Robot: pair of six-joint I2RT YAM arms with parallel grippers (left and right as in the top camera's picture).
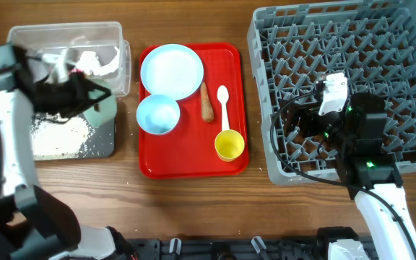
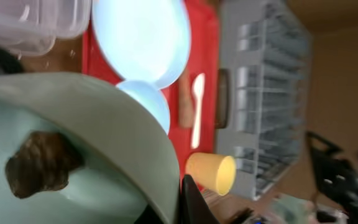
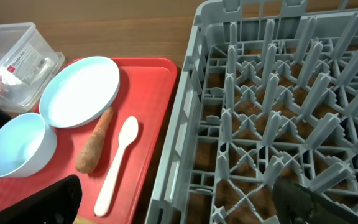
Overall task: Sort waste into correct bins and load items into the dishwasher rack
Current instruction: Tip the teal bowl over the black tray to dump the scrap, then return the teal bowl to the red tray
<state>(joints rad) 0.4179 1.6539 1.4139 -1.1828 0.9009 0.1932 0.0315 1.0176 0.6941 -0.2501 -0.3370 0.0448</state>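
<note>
A: Left gripper, wide or narrow?
B: Pinched tight on the thin rim of the mint green bowl. Holds it over the far right corner of the black tray, just beside the clear tub.
A: Anything inside that bowl?
B: A small dark brown lump, rough and knobbly, resting against the smooth inner wall.
A: And in the two bins?
B: Crumpled white paper in the see-through, round-cornered tub. A scatter of loose white grains across the flat, shallow black tray.
A: Right gripper?
B: Spread wide, holding nothing. Hangs over the near left part of the grey rack, a square plastic crate full of upright pegs, at the right side of the wooden table.
A: On the red tray?
B: Glossy round pale blue plate at the far left corner, with the light blue bowl touching its near edge. To the right, a tapered orange-brown stick with a matte skin. Just beside it, a slim white plastic spoon, scoop end toward the far edge. Small yellow cup, upright, at the near right corner, close to the spoon's handle tip.
</note>
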